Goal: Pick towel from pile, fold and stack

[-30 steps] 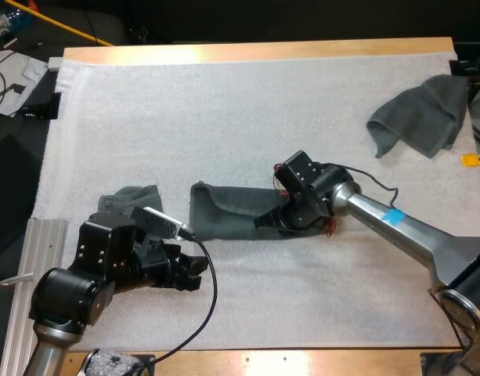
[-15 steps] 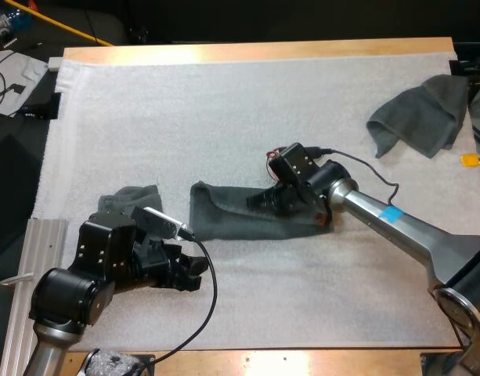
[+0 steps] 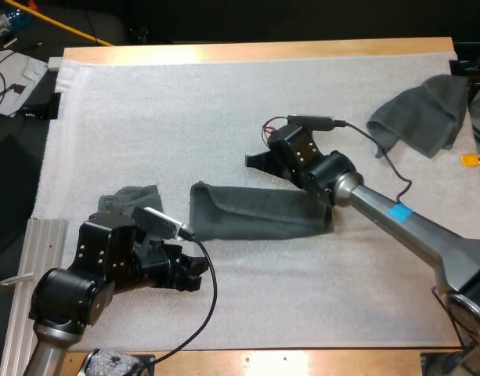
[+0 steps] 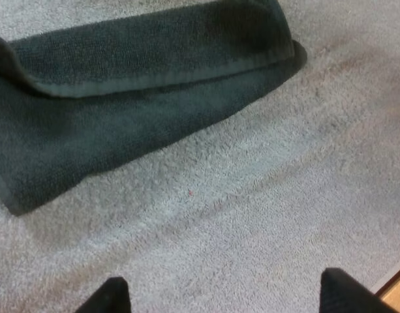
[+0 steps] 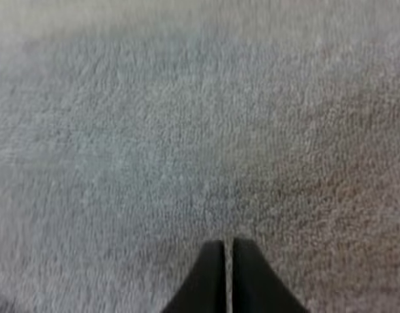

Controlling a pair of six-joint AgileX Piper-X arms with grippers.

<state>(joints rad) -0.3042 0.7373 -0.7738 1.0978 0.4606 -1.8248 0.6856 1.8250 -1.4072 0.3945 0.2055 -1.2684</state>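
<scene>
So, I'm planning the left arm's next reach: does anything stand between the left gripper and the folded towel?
Nothing visible: bare white mat separates the left gripper from the folded towel; its fingers stand open.

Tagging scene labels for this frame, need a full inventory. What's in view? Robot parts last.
folded towel: 1, dark grey-green, long, mid-mat
crumpled towel: 1, dark grey-green, mat's far right corner
third towel: 1, dark grey-green, near left of mat, partly hidden by left arm
mat: 1, white, covers table
table: 1, wooden, edge shows past mat
metal rail: 1, silver, table's near left edge
left claw: 1, black, open, low over mat by folded towel
right claw: 1, black, shut on nothing, over bare mat beyond folded towel
</scene>
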